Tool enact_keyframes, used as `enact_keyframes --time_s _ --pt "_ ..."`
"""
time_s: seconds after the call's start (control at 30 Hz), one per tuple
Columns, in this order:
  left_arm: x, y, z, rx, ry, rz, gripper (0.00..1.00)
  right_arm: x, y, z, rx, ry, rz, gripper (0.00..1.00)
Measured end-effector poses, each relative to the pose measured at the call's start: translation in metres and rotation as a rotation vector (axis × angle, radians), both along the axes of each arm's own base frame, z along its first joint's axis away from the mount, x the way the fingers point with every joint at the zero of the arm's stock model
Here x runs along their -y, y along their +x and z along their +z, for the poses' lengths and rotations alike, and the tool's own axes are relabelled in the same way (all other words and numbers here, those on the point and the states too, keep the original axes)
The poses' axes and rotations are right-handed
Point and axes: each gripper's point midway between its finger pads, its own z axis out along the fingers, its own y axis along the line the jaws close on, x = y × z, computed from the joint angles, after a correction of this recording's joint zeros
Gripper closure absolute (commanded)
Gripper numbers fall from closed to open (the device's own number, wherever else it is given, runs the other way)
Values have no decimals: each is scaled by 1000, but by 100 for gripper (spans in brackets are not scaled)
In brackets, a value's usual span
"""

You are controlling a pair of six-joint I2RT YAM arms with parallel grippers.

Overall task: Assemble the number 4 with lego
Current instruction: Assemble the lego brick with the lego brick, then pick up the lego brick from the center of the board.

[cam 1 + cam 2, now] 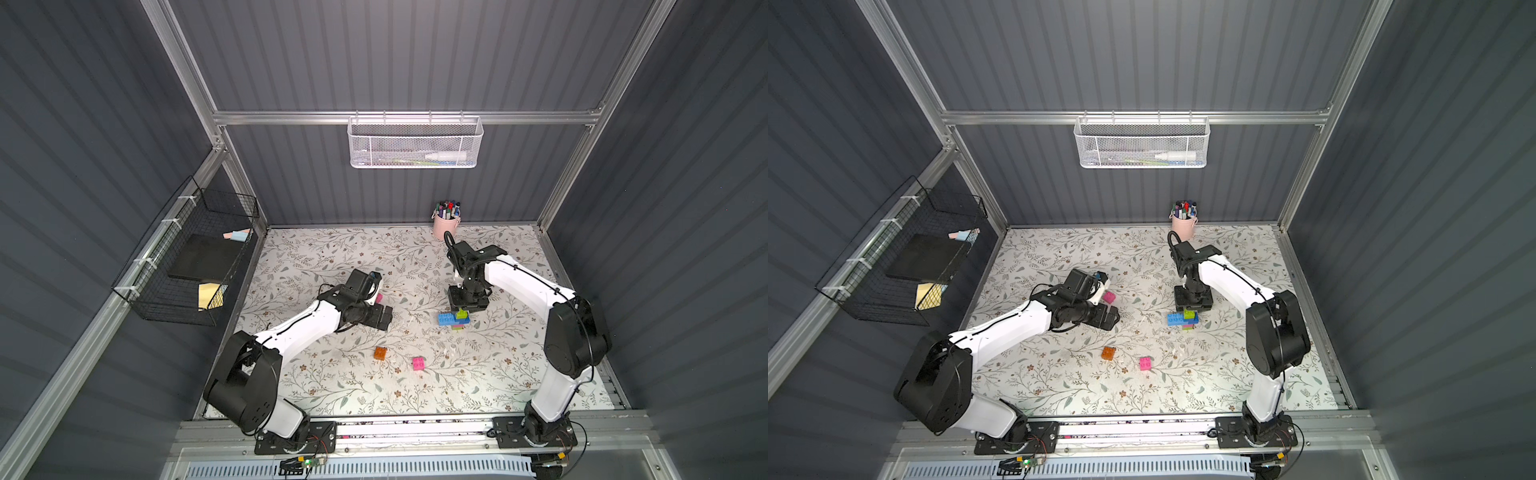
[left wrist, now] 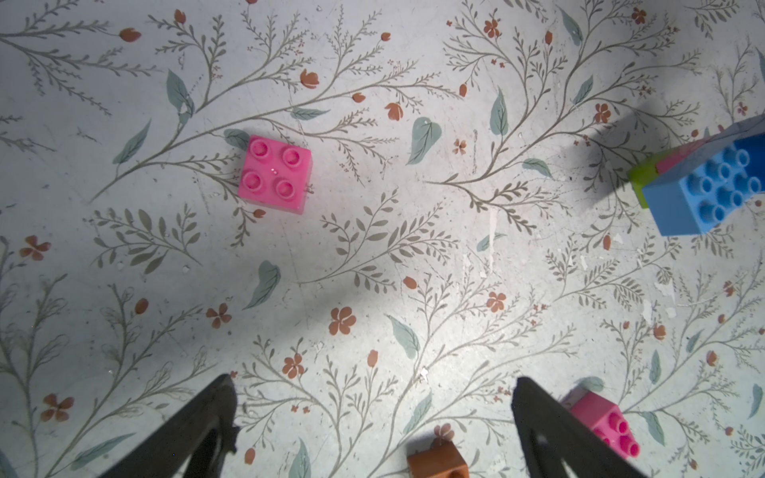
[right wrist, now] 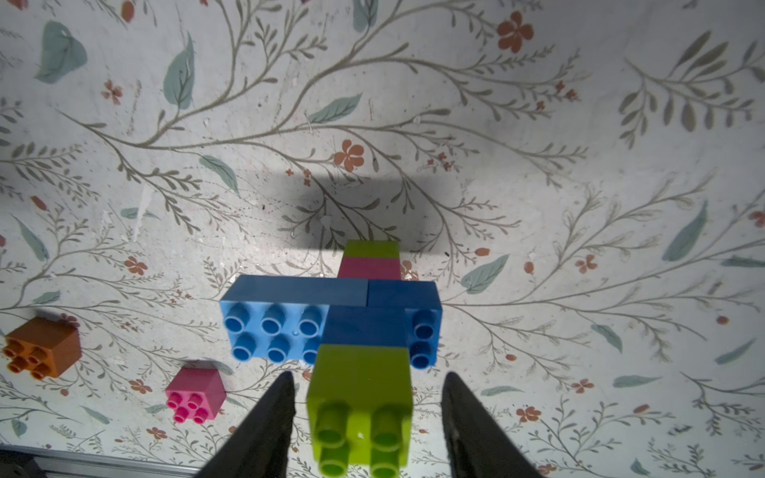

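Floral worktop (image 1: 316, 257) inside grey booth walls (image 1: 395, 62), and the number 4 (image 1: 454, 320) is standing upright a bit right of centre, about mid-depth. The right tool (image 3: 367, 374) is in motion right over it. In the right wrist view its jaws sit either side of the lime brick (image 3: 360, 385) topping the stack, with a sliver of daylight on both sides, so they're apart and not gripping anything. That brick looks seated on the dark blue brick (image 3: 364, 331) under it. My read: this is the let-go end of placing that piece.

The left tool (image 2: 372, 380) is spread wide and empty, hovering left of centre. The far pink brick (image 2: 275, 174) is just beyond it. The orange brick (image 1: 380, 352) and near pink brick (image 1: 418, 363) lie loose on the near side, well apart from the build.

What's missing, I reckon, is the upper-left arm of the 4, since the left end of the long blue brick (image 3: 273, 327) has bare studs. So next up, the right tool needs to lift straight off without nudging the lime brick. Then one loose brick gets grabbed squarely and pressed onto those studs, probably with the stack steadied, since it looks tall and narrow-footed.
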Motion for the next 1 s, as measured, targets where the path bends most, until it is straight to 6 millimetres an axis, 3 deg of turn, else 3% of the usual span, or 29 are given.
enact_keyframes --time_s 0.27,0.4,0.53,0.67,0.83,1.0 --pt "-3 -1 0 2 13 4 1 -1 3 45 104 50 -1 35" --pt "-7 -1 4 14 26 14 0 0 -10 73 151 83 16 30" --pt "-15 0 10 29 41 35 0 -19 -35 85 155 118 79 29" --pt "-23 -2 22 55 48 59 1 -51 -75 71 88 136 153 29" --pt "-32 -6 33 78 47 83 1 -78 -119 39 -5 148 159 28" --pt "-44 -21 32 63 54 103 1 -94 -135 12 -52 133 114 27"
